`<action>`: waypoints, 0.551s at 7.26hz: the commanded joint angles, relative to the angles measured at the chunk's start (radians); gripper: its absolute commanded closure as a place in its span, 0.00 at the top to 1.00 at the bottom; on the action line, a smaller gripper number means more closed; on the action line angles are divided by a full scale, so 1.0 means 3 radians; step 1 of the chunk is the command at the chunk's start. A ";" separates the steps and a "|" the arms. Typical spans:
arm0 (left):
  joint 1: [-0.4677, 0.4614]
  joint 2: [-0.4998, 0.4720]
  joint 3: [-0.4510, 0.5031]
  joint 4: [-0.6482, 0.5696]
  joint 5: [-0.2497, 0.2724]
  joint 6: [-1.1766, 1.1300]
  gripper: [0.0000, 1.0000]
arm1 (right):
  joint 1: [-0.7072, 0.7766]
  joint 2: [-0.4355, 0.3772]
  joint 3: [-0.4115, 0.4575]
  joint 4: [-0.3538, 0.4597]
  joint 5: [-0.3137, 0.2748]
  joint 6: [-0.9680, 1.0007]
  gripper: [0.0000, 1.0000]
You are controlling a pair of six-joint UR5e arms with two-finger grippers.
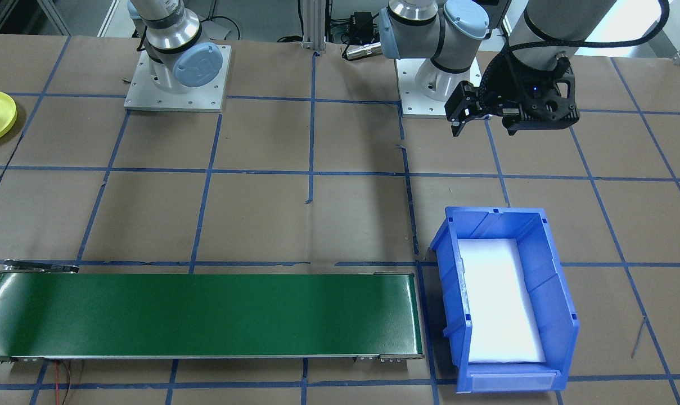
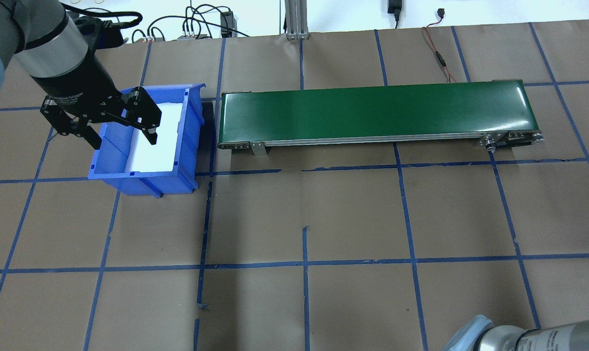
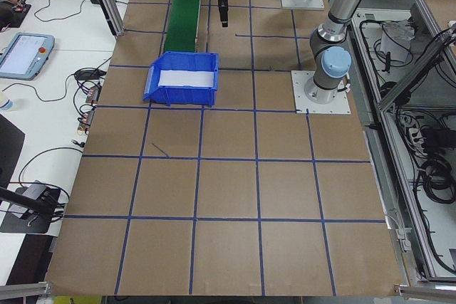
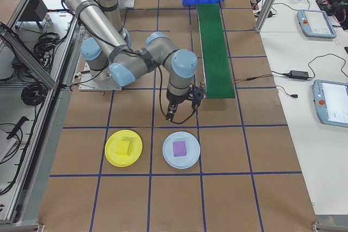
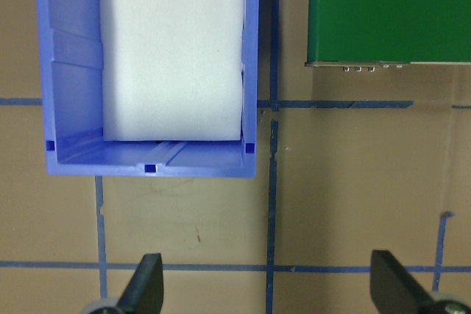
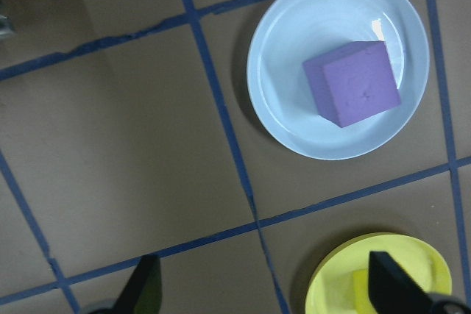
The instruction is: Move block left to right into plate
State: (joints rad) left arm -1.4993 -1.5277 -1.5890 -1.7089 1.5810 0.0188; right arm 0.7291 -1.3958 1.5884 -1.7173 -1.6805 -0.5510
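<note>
Right gripper [image 6: 261,288] wide, empty, above table between light blue plate [image 6: 338,64] and yellow plate [image 6: 379,273]; both blocks plated, so retract straight up, avoid rims

A robotics lab: a paper-covered tabletop [image 3: 228,190] gridded with blue tape, a small green conveyor belt [image 1: 205,315], teach pendants [image 4: 333,102] and loose cables on side benches.

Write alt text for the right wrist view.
A purple block sits in a pale blue plate on brown paper gridded with blue tape. Below it, at the frame's bottom edge, a yellow plate holds a yellow block, partly behind one of the open right hand's fingertips.
</note>
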 commanded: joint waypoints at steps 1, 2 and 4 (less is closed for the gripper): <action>0.0002 0.0025 0.0005 -0.0036 0.0007 -0.0006 1.00 | 0.0447 -0.0249 -0.0018 0.0110 -0.0012 0.0384 1.00; 0.0002 0.0030 0.0010 0.0020 0.0012 -0.0001 1.00 | 0.0671 -0.0443 -0.0018 0.0368 -0.0018 0.0511 1.00; 0.0002 0.0030 0.0000 0.0041 0.0007 -0.0006 1.00 | 0.1243 -0.0751 -0.0028 0.0887 -0.0013 0.0914 1.00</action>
State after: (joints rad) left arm -1.4987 -1.5194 -1.5877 -1.7008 1.5840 0.0180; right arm 1.0002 -1.5707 1.5816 -1.5168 -1.6823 -0.3509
